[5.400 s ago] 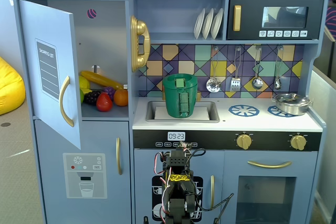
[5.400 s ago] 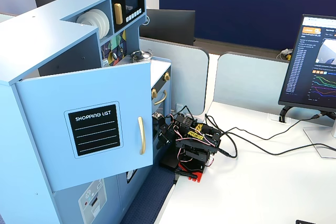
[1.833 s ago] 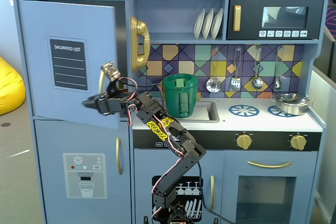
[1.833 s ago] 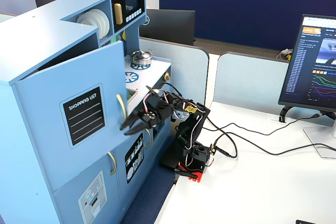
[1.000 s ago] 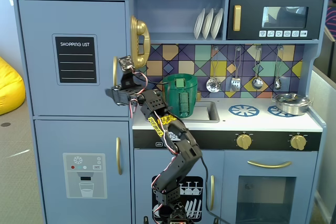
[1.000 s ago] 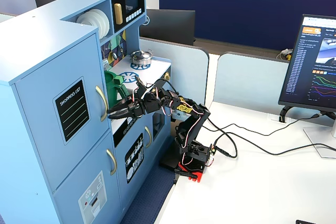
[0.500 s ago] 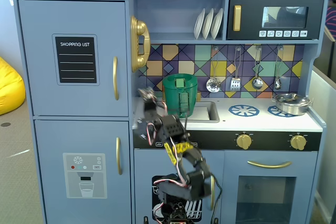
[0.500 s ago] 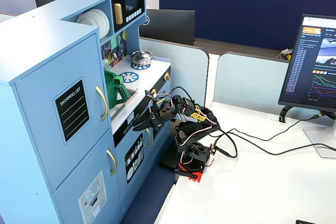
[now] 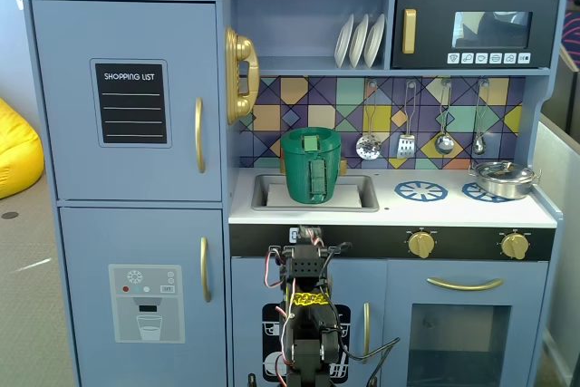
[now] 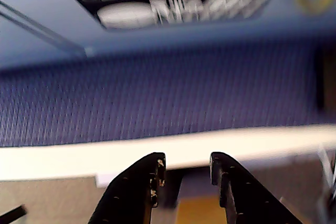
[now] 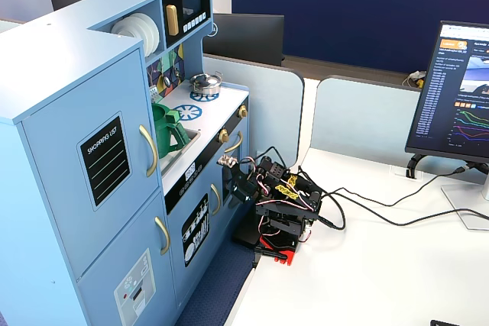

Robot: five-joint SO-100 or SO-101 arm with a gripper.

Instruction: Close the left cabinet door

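Note:
The left cabinet door (image 9: 127, 88) is a light-blue panel with a black "SHOPPING LIST" label and a curved gold handle (image 9: 199, 135). In both fixed views it lies flush with the cabinet front, shut; it also shows in the other fixed view (image 11: 92, 166). My arm (image 9: 308, 314) is folded low in front of the cabinet under the sink, well right of and below that door. My gripper (image 11: 229, 164) points toward the lower kitchen front. In the wrist view my gripper (image 10: 185, 163) has a clear gap between the jaws and holds nothing. The wrist view is blurred and shows a blue panel, blue carpet and a white table edge.
Below is a light-blue door with a dispenser graphic (image 9: 145, 301). A green pitcher (image 9: 311, 165) stands in the sink; a gold phone (image 9: 240, 74) hangs to the left, and a microwave (image 9: 476, 31) and a pot (image 9: 504, 178) lie to the right. A monitor (image 11: 458, 97) and cables (image 11: 367, 211) are on the white table.

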